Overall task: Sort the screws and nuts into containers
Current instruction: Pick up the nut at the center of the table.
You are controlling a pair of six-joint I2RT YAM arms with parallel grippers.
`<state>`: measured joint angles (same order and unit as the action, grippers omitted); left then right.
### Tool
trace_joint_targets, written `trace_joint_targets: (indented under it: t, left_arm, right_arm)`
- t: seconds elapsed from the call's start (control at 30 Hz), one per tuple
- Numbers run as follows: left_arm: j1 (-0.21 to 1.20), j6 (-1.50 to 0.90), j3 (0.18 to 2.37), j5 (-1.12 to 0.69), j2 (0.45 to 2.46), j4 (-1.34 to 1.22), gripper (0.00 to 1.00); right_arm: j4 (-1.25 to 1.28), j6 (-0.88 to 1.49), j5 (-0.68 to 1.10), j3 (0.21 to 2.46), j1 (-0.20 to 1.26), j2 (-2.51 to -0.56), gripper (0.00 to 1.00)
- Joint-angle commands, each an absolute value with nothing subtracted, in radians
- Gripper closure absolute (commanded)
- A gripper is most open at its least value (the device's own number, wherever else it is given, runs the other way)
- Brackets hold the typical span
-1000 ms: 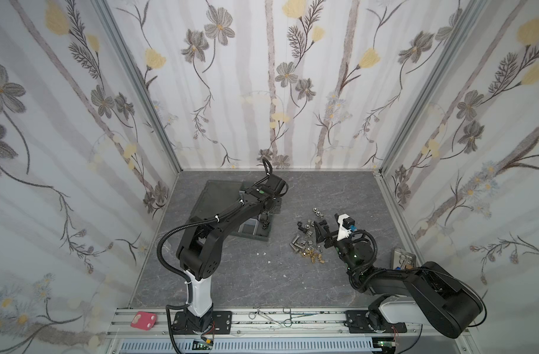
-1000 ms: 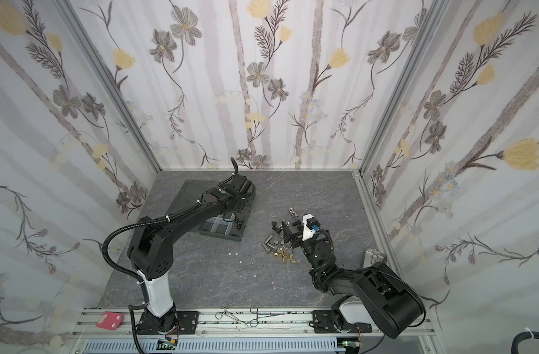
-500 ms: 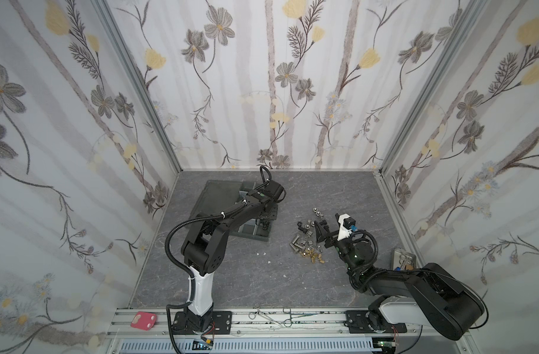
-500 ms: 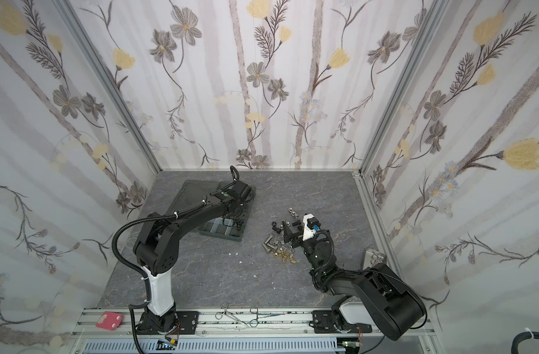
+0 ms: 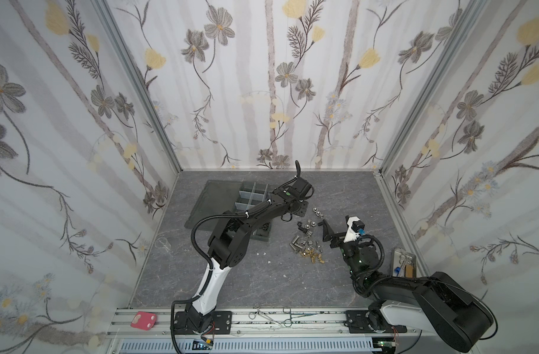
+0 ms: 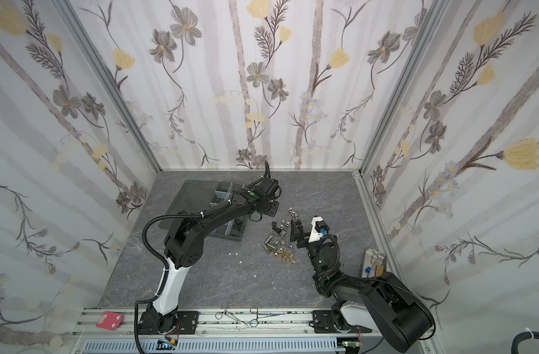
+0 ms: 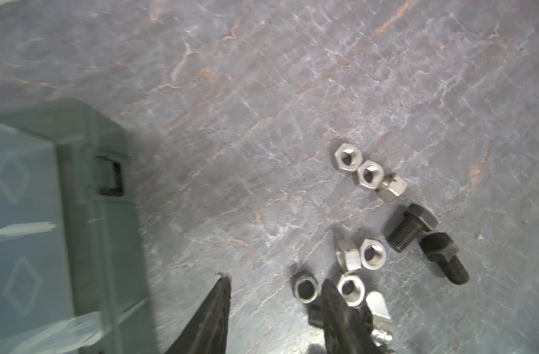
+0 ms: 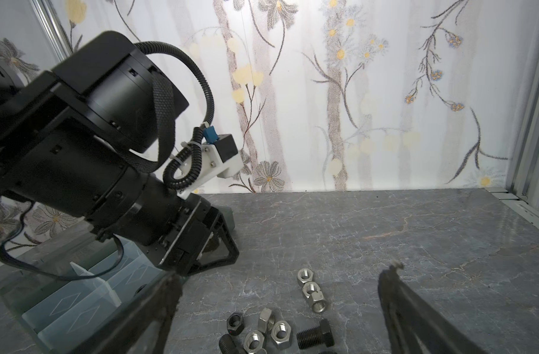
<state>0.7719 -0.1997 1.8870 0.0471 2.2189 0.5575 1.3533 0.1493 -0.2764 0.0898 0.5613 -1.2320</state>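
Left gripper (image 7: 275, 280) and right gripper (image 8: 283, 272) both gape empty by shiny silver hex nuts (image 7: 369, 174) and stubby black bolts (image 7: 410, 228).

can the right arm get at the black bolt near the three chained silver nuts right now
Probably yes: the right gripper is wide open and empty, and the black bolt lies uncovered on the table just ahead of it. The left gripper hangs near the same pile and could crowd it.

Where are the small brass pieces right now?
In both top views, the brass pieces lie at the loose pile's near edge, beside the silver cylinders, near the right gripper.
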Motion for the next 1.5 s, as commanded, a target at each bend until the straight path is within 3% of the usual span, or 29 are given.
trace_joint_targets:
  t: [0.0, 0.67, 1.1, 1.47]
  left_arm:
    - [0.781, -0.172, 1.900, -0.002, 2.246, 0.580, 0.52]
    - [0.805, -0.239, 1.854, -0.009, 2.337, 0.594, 0.51]
    - [0.818, -0.249, 1.846, 0.014, 2.330, 0.619, 0.72]
    - [0.808, -0.253, 1.866, 0.062, 2.290, 0.586, 0.79]
  right_arm:
    - [1.359, 0.156, -0.308, 0.099, 0.562, -1.239, 0.00]
    - [1.359, 0.165, -0.328, 0.098, 0.563, -1.234, 0.00]
    - [1.358, 0.164, -0.340, 0.098, 0.562, -1.233, 0.00]
    - [1.354, 0.163, -0.344, 0.100, 0.562, -1.236, 0.01]
